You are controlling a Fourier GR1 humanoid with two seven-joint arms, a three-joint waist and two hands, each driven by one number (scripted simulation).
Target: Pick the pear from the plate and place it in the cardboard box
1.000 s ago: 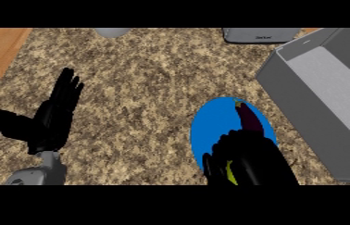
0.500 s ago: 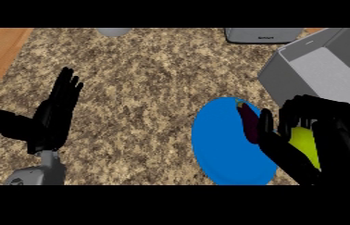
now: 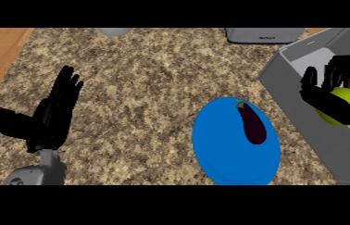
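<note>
Wood trim [image 3: 12,46] shows at the far left beside the speckled granite counter [image 3: 150,80]. Near that edge the left hand [image 3: 56,110] rests with its fingers straight and pointing up, holding nothing, its grey forearm [image 3: 37,173] coming in from the lower edge. A wide bare stretch of counter lies between this hand and the blue plate [image 3: 229,159], which sits toward the lower right. On the plate's upper right part lies a dark purple eggplant [image 3: 252,122] with a small green stem, lengthwise and close to the rim nearest the box. At the counter's far edge a grey rounded thing [image 3: 114,31] and a grey appliance [image 3: 264,35] are cut off by the view. Just beside the plate stands the grey cardboard box [image 3: 301,113], its near wall slanting down to the right. Over its open inside the right hand [image 3: 321,92] has its fingers curled round the pear [image 3: 338,106], a smooth yellow-green fruit partly hidden by them.
</note>
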